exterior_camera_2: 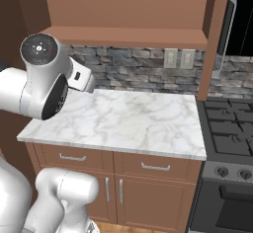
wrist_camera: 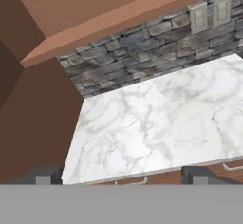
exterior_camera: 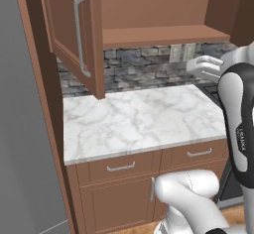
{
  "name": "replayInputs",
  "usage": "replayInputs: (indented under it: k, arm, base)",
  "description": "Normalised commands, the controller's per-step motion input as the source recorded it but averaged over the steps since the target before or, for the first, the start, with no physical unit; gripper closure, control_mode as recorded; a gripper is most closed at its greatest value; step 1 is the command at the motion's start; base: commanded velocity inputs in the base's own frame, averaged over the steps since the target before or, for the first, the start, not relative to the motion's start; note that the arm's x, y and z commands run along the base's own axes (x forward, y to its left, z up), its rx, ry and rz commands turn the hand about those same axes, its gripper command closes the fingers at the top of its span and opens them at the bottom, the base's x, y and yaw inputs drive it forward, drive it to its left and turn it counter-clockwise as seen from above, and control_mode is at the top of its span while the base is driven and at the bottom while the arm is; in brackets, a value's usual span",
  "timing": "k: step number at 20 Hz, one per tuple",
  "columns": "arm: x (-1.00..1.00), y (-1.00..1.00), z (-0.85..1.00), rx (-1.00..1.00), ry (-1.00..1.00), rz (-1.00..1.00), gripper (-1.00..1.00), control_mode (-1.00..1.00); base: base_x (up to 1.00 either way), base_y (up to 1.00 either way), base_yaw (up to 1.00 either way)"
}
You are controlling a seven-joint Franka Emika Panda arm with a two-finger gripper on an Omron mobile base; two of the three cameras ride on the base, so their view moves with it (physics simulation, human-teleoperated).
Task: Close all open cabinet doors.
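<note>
The left cabinet door [exterior_camera: 69, 34] hangs wide open, swung out over the counter's left end, with its long silver bar handle [exterior_camera: 79, 34] facing me. The right cabinet door [exterior_camera_2: 216, 39] also stands open and is seen edge-on, its handle [exterior_camera_2: 229, 27] on the stove side. Between the two doors the cabinet's brown inside and bottom shelf [exterior_camera: 163, 33] are exposed. My gripper [exterior_camera: 199, 68] hovers out in front of the counter, near its middle and apart from both doors. It is open and empty, with its fingertips [wrist_camera: 47, 175] spread wide in the hand view.
A white marble counter [exterior_camera: 139, 121] runs under the cabinet, with a stone backsplash [exterior_camera_2: 138, 71] and two wall outlets [exterior_camera_2: 179, 58]. Drawers and base-cabinet doors [exterior_camera_2: 153, 168] sit below it. A gas stove [exterior_camera_2: 230, 123] adjoins on the right and a tall brown side panel [exterior_camera: 42, 104] on the left.
</note>
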Motion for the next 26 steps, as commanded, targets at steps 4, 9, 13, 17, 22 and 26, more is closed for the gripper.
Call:
replayInputs:
  k: [4, 9, 13, 17, 22, 26]
  arm:
    - [-0.23, 0.08, 0.01, 0.0, -0.15, 0.0, -1.0, -1.0]
    - [-0.2, 0.2, 0.0, 0.0, -0.18, 0.0, -1.0, -1.0]
    - [-0.26, 0.21, 0.0, 0.0, -0.13, 0.01, -1.0, -1.0]
    - [-0.23, 0.37, 0.06, 0.0, -0.14, 0.0, -1.0, -1.0]
    - [-0.01, 0.6, 0.13, 0.0, -0.09, 0.0, -1.0, -1.0]
    - [-0.03, 0.39, 0.23, 0.0, -0.16, 0.02, -1.0, -1.0]
  base:
    - [0.0, 0.0, 0.0]
    - [0.0, 0.0, 0.0]
    - [0.0, 0.0, 0.0]
    - [0.0, 0.0, 0.0]
    - [0.0, 0.0, 0.0]
    - [0.0, 0.0, 0.0]
